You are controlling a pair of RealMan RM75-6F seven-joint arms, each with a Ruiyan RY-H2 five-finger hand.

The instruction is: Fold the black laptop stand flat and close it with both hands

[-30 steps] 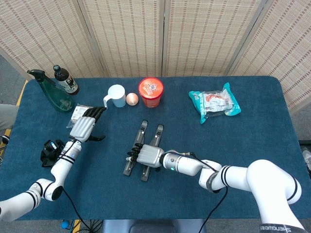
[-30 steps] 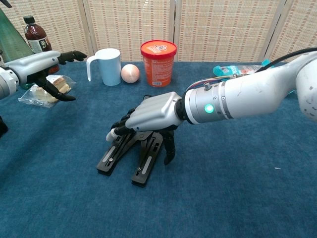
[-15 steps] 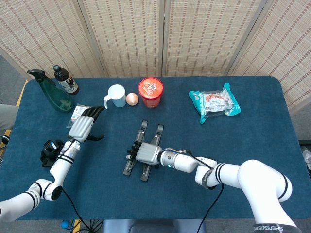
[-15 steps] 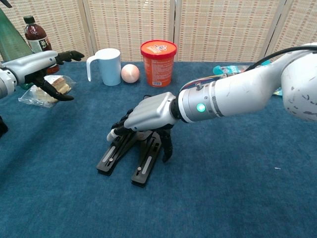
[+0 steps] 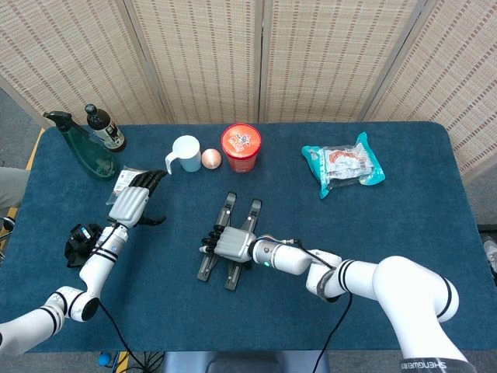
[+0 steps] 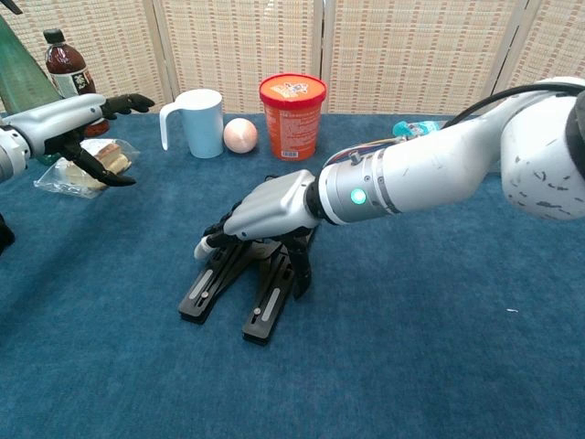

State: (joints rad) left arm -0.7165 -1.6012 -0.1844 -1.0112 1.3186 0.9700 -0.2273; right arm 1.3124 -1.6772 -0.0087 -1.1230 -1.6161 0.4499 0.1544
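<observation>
Chest view shows the right hand [image 6: 265, 212] draped over the black laptop stand [image 6: 239, 283], fingers curled down around the raised middle of the two rails; the hand is still open, not clamping the frame, and whether it presses on it cannot be told. In the head view the same hand covers the stand's centre, with the rail ends projecting toward the red tub [image 5: 241, 148] and toward the robot.

The left hand [image 6: 78, 119] hangs well apart from the stand, above a clear packet of food [image 6: 87, 165], fingers spread and holding nothing.

The stand sits mid-table on the blue cloth [image 6: 411, 366], its two rails roughly parallel, apart at both ends and joined under the right palm. It looks low but not closed.

Assessment: the fold has not begun. Remaining, by judgement: bring the rails together and engage the left hand, since the task calls for both.

Other items: white mug [image 5: 185, 152], small ball [image 5: 211, 158], green spray bottle [image 5: 81, 148], dark bottle [image 5: 105, 129], teal snack bag [image 5: 344, 165].
</observation>
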